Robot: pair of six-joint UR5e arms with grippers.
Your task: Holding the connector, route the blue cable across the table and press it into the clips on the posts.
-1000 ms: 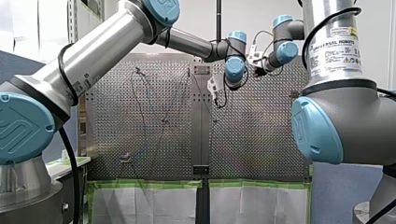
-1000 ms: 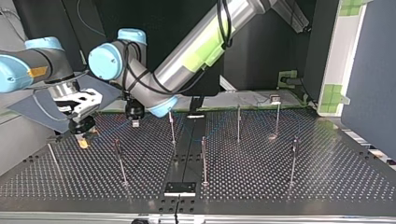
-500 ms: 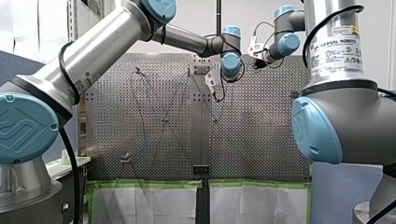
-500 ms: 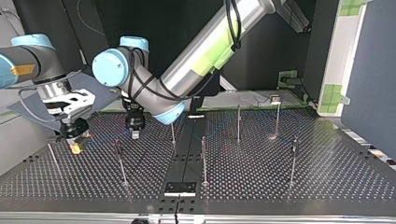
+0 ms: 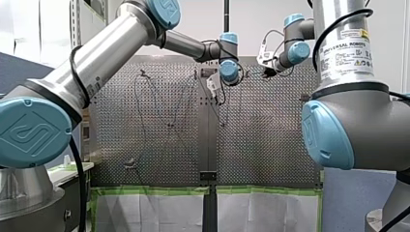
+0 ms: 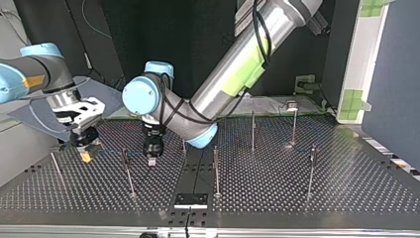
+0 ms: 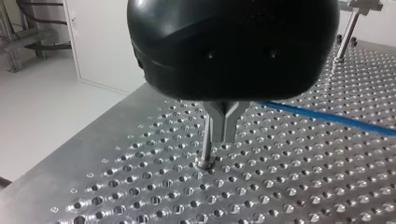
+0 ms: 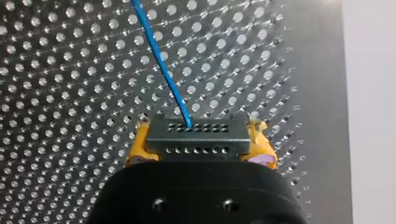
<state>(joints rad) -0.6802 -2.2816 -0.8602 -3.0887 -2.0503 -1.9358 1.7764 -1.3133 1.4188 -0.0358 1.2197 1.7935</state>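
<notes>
**Right wrist view.** Our right gripper [image 8: 198, 140] is clenched on the connector [image 8: 195, 144], with a yellow pad [image 8: 261, 147] bearing on each end of the dark block. The blue cable [image 8: 161, 65] leaves the connector's forward face and runs straight ahead over the perforated table [image 8: 56, 93].

**Left wrist view.** The connector is not in view. Our left gripper [image 7: 225, 128] has its metal fingers drawn together with no gap showing. The cable emerges from behind them. We cannot tell whether it is nipped or merely passes by. A thin post [image 7: 205, 144] stands just beside the fingertips.

**Top view.** The connector hangs low over the table. The left gripper stands near it along the cable's run, and a post appears between the two. Most of the remaining posts lie farther from the connector, beyond the left gripper, but one stands close by on the connector's other side. Their clips are too small to assess.

**Front view.** Both arms reach to the far part of the table. The connector cannot be made out.

**Handling, in our judgement.**
- The cable is thin, light and limp, so it will sag and cannot be pushed.
- The connector is the only rigid hold, and it is best gripped across its ends, as it is now.
- The joint where the cable enters the connector is the weak point and should not be pulled on sharply.
- For pressing into a clip, the cable is best held close beside that clip.
</notes>
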